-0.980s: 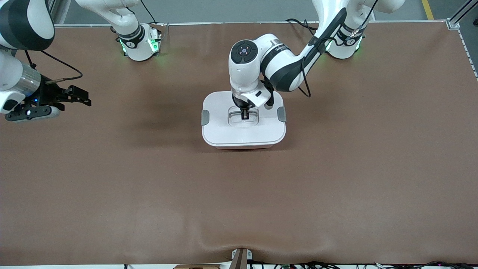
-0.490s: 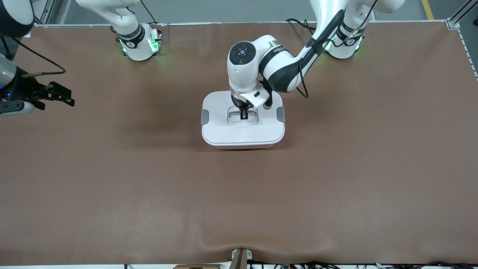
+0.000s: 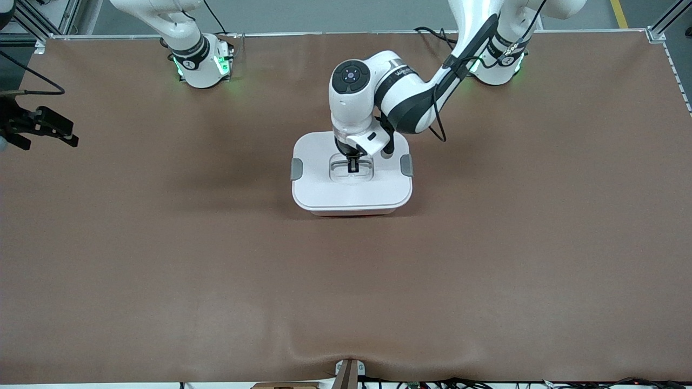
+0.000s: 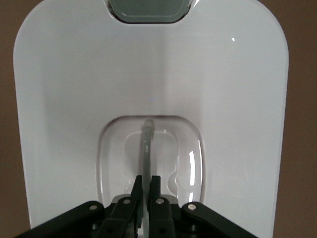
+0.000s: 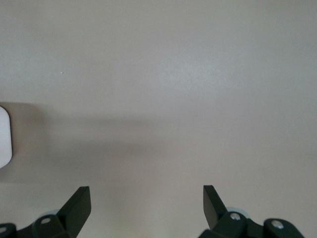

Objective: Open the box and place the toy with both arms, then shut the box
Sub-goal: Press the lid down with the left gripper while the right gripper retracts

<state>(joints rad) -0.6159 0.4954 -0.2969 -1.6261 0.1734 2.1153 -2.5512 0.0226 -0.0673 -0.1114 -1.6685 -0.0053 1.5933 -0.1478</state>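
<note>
The box (image 3: 351, 189) stands in the middle of the table with its white lid on and a grey clip (image 3: 297, 169) at each end. A thin strip of its pink body shows under the lid. My left gripper (image 3: 353, 165) is down in the lid's recessed centre, shut on the lid handle (image 4: 147, 144). My right gripper (image 3: 51, 129) is open and empty, up over the table's edge at the right arm's end; in the right wrist view (image 5: 146, 196) mostly bare mat lies under it. The toy is out of view.
The brown mat (image 3: 346, 281) covers the whole table. A corner of the white lid (image 5: 4, 139) shows at the edge of the right wrist view. A small mount (image 3: 348, 373) sits at the table edge nearest the front camera.
My right gripper has drawn away from the box toward the table's edge at the right arm's end. The left gripper has stayed on the lid handle.
</note>
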